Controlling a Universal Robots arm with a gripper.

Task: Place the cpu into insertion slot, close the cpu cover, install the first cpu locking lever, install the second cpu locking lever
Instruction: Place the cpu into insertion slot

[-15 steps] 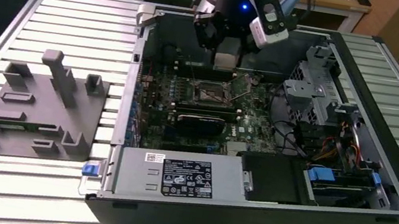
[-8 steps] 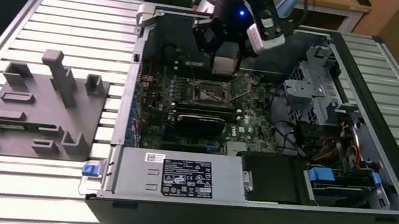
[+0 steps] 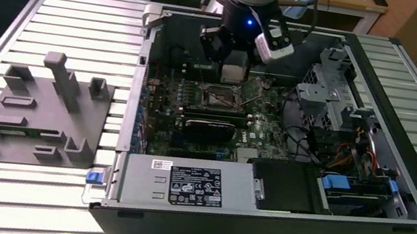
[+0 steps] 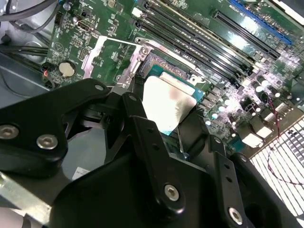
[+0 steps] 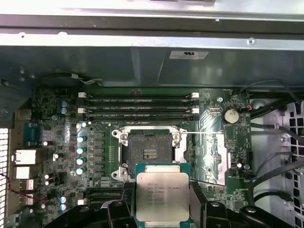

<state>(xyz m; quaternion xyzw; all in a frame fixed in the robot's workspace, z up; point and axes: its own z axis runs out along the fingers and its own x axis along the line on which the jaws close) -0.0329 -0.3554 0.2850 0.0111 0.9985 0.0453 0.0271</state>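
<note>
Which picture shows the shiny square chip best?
The first wrist view: the cpu faces the camera, its top plainly showing, held in the gripper. In the second wrist view it is tilted, glaring and partly behind the gripper. In the exterior view it is just a small pale patch.

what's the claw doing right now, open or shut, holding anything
The claw: shut on the cpu, which is not yet in the empty insertion slot.
</note>
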